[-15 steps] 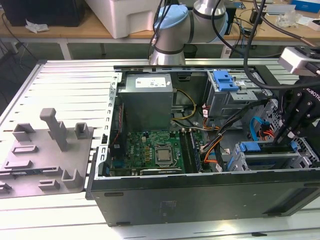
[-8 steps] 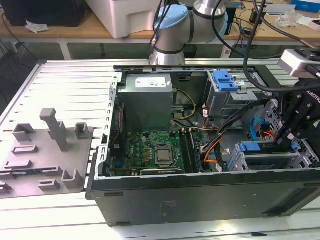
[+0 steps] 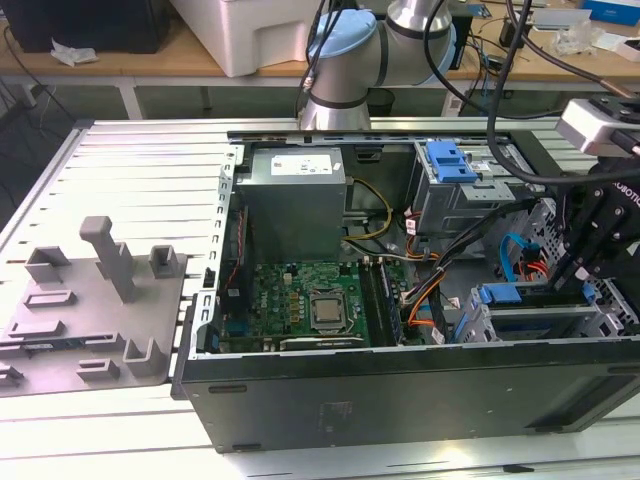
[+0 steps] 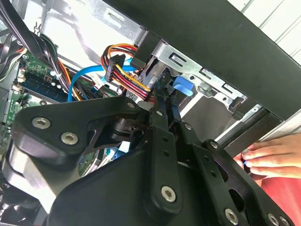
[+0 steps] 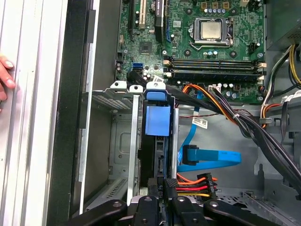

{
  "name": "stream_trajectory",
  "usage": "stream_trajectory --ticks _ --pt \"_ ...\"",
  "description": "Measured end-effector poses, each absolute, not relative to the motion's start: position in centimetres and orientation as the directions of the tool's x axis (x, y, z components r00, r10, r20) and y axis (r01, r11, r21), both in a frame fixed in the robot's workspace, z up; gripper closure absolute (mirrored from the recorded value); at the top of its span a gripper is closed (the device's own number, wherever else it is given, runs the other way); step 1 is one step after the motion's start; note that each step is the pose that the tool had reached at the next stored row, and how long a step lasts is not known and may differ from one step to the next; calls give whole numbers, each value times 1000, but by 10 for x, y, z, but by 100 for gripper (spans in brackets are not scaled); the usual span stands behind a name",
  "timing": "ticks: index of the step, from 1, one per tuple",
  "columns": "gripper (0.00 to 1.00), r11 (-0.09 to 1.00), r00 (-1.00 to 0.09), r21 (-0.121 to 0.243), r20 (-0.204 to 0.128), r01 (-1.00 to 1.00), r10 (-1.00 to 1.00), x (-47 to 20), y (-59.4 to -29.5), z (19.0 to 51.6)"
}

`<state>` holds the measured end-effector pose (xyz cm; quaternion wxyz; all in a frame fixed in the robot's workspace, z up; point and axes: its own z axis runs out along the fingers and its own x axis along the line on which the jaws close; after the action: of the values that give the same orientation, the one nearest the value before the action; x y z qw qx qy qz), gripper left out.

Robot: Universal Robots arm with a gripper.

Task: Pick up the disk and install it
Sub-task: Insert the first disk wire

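The disk (image 3: 522, 294) stands on edge in the grey drive cage (image 3: 480, 325) at the exterior view's right, inside the open computer case. Its blue caddy rail faces up. In the first wrist view the disk (image 5: 156, 120) sits in the cage slot, blue tab uppermost. My gripper (image 3: 572, 272) hangs over the disk's far end, beside the power cables (image 5: 193, 184). Its fingers (image 5: 157, 187) are shut, tips together at the disk's edge. In the second wrist view the gripper (image 4: 163, 96) points at the cage, close to the blue tab (image 4: 182, 87). What the tips pinch is hidden.
A second cage with a blue latch bracket (image 3: 449, 160) stands further back. The motherboard (image 3: 310, 295) and a blue data cable (image 5: 207, 159) lie inside the case. A grey fixture with posts (image 3: 95, 300) lies at the exterior view's left. A person's hand (image 4: 273, 160) rests beside the case.
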<state>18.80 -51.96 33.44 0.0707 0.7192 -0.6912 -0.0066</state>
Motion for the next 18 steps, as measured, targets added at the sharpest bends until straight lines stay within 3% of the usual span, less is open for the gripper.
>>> stream_trajectory --ticks 4,7,8,9,18 --pt "81 -35 45 111 88 -993 -995 188 -520 334" --pt "63 -35 44 111 88 -993 -995 188 -520 337" --pt "63 -34 44 111 88 -993 -995 188 -519 338" --pt "57 -34 44 111 88 -993 -995 188 -519 340" --pt "57 -34 44 111 91 -993 -995 188 -512 370"
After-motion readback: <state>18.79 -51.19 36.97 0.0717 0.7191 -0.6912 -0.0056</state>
